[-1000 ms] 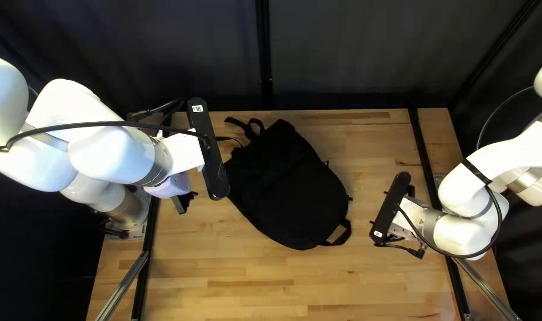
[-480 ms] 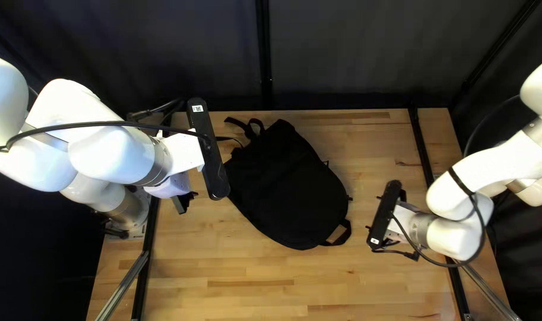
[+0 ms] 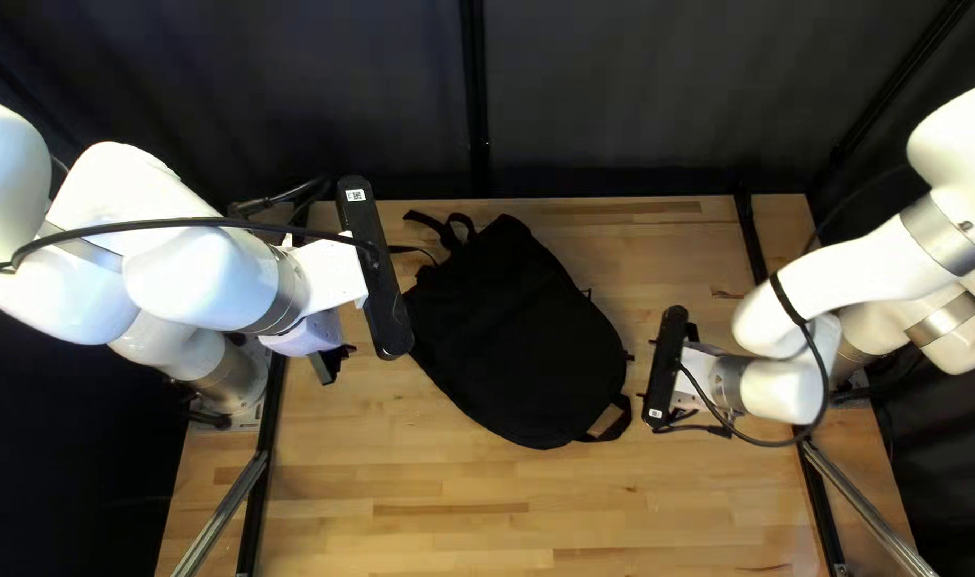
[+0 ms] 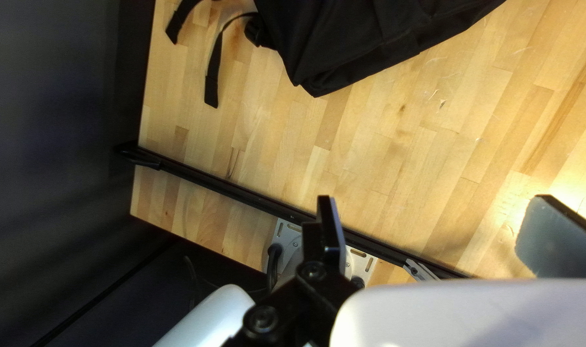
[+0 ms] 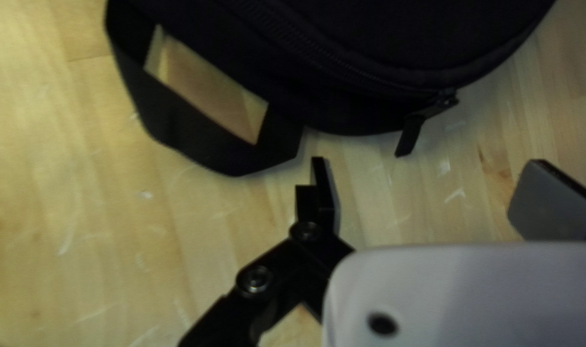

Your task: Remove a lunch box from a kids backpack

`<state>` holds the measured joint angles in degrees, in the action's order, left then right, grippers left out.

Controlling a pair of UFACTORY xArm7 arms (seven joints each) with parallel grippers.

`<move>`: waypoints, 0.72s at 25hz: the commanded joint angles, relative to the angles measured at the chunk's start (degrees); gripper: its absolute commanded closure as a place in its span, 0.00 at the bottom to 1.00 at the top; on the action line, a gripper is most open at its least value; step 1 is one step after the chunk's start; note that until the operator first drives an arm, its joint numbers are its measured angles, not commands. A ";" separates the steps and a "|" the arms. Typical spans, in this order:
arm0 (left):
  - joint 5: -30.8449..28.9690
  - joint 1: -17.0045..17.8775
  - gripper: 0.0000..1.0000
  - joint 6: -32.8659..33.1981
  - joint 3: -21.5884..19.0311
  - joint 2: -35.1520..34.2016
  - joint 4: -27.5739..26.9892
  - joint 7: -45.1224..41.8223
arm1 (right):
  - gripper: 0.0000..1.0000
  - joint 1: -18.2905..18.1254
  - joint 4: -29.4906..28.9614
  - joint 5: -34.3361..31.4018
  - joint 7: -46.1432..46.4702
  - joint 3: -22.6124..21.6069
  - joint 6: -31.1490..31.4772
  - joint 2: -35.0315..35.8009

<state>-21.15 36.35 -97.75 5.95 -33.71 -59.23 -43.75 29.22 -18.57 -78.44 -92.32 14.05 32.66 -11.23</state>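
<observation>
A black backpack [image 3: 519, 342] lies flat in the middle of the table, its straps toward the far edge. Left of it hangs my left gripper [image 3: 332, 364]; seen from its wrist, the left gripper [image 4: 440, 234] is open over bare wood, with the backpack [image 4: 350, 38] ahead. My right gripper [image 3: 697, 376] is right of the bag's rounded end, fingertips just poking out past its camera bar. From its wrist, the right gripper [image 5: 434, 196] stands open, holding nothing. Just ahead of it are the backpack [image 5: 370, 38], its loop handle [image 5: 196, 138] and a zipper pull [image 5: 410, 133]. No lunch box shows.
Black rails [image 3: 757, 256] run along both sides of the wooden table [image 3: 455, 524]. Each wrist carries a dark camera bar, the left one [image 3: 372, 267] close to the backpack's left edge. Loose straps [image 4: 212, 74] trail from the bag onto the wood.
My right arm has moved left toward the backpack, its wrist dipping slightly nearer the front and then shifting back, now lower over the table. The left arm and the bag look unmoved.
</observation>
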 commanded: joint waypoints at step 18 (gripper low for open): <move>0.00 0.00 0.00 0.00 0.00 0.00 0.00 0.00 | 0.00 -4.54 3.24 -11.75 -1.64 4.82 -10.48 -0.31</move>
<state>-21.15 36.35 -97.75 5.95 -33.70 -59.22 -43.75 22.96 -16.84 -94.12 -93.69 20.76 20.45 -10.35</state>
